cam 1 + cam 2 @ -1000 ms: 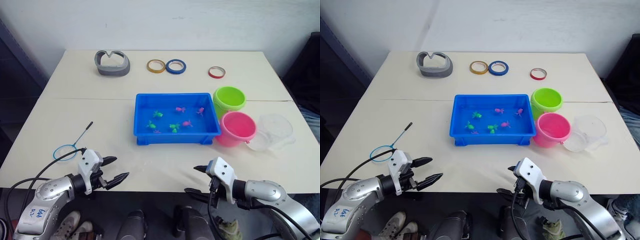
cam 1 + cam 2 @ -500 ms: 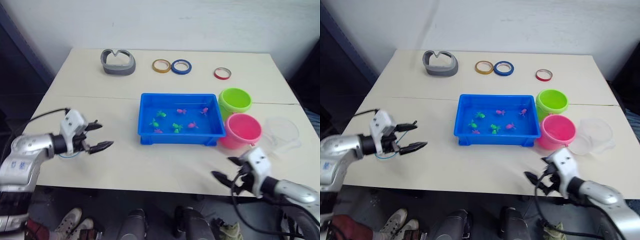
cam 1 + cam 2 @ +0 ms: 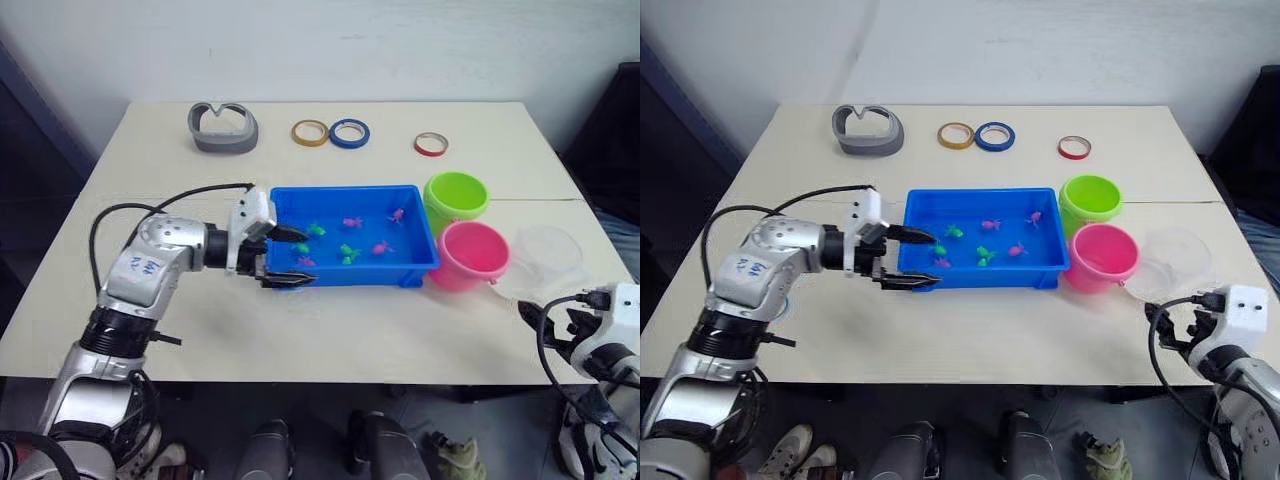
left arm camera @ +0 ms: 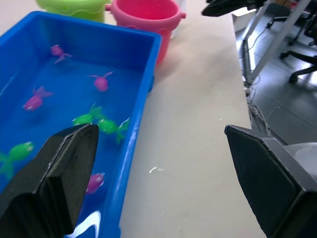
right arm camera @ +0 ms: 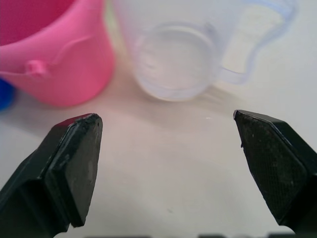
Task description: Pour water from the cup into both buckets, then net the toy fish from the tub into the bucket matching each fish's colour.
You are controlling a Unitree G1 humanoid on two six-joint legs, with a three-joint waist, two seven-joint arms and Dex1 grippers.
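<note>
left tool swung over to tub.

The left arm is bent at the elbow and reaches forward and inward across the table. A black cable loops from the forearm to the wrist. The left gripper points to the robot's right, and its two black fingers are spread wide apart with nothing between them.

The right arm is low at the near right side, with black cables at the white wrist block. The right gripper points forward. Its two black fingers also stand far apart and they hold nothing.
</note>
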